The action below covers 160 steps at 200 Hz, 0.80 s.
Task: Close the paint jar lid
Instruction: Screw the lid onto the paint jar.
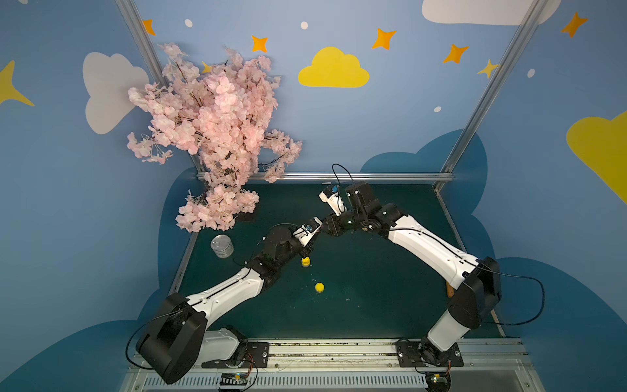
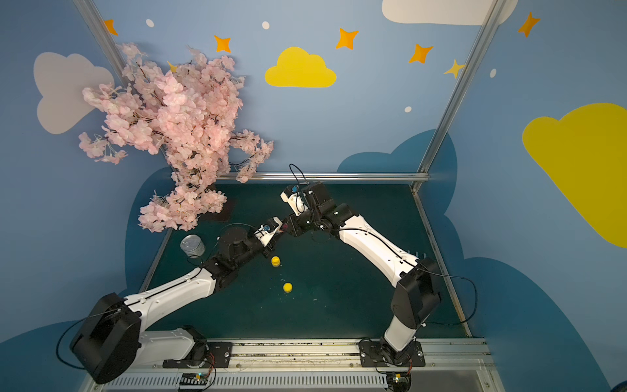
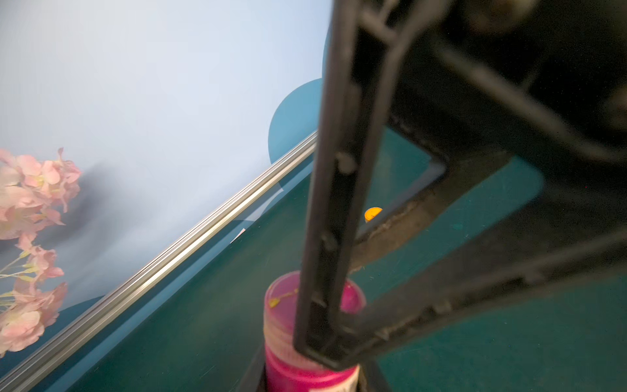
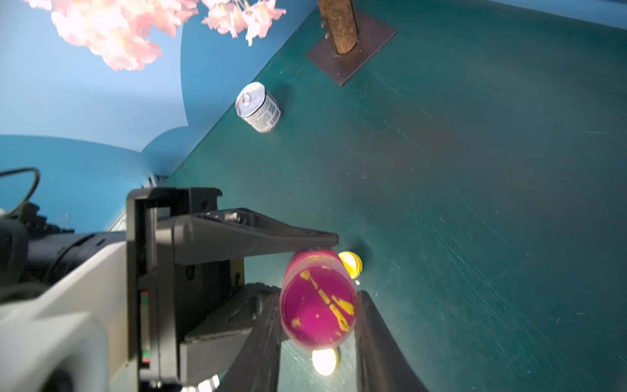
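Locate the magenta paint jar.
In the right wrist view the magenta paint jar hangs over the middle of the table, gripped by the left gripper and right gripper, near a small yellow jar.

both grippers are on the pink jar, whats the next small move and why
Probably twist the right gripper to screw the lid down: it pinches the lid, which sits on the paint jar, while the left gripper clamps the jar body.

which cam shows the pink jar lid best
The right wrist view: the pink lid faces the camera, nearly whole. The left wrist view shows its top partly behind a black finger. In a top view only a pink speck shows.
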{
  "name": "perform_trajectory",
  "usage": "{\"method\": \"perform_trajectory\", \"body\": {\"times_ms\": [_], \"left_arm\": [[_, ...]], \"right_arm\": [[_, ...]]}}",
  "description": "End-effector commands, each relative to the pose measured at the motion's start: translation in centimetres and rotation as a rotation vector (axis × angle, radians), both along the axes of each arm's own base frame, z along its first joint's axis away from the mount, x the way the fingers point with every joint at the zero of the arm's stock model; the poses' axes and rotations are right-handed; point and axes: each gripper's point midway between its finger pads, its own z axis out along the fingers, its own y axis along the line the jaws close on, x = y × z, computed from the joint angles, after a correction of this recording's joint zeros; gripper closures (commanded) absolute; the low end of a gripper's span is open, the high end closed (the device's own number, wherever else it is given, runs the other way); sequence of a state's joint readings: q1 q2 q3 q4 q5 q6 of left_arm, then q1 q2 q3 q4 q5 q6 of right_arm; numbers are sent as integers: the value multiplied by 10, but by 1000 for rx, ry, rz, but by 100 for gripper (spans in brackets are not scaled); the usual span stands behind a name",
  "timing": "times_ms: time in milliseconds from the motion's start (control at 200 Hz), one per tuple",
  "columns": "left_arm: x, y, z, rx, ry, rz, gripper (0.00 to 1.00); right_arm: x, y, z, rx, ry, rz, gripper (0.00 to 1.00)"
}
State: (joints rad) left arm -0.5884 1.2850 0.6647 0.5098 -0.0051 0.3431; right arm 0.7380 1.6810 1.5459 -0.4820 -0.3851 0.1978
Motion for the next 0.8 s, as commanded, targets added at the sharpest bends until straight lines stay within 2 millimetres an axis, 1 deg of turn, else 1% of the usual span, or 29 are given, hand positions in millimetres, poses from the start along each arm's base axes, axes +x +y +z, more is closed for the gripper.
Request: {"method": "perform_trajectory", "body": {"times_ms": [0,80,255,421,466,601,796], "left_arm": [[-6,-5,115,-245,-300,-22,73],[-8,-7,113,-267,-278,-35,73],[-23,-21,105,-262,-240,-163,73],[-32,-26,96,-246,-194,-230,73],[-38,-29,93,-239,-177,-274,73],[-41,-30,78,-221,-116,-297,73],[-46,-28,57,-216,-34,-318,73]], "right_arm": [[-45,15,-44,-77,204,80,75],[-45,15,-44,-74,207,86,74],[-46,15,-40,-68,203,94,70],[-44,13,-39,-69,194,91,66],[-43,11,-38,-70,191,89,64],[-43,9,-34,-67,169,87,57],[-42,3,-31,-69,147,77,50]]}}
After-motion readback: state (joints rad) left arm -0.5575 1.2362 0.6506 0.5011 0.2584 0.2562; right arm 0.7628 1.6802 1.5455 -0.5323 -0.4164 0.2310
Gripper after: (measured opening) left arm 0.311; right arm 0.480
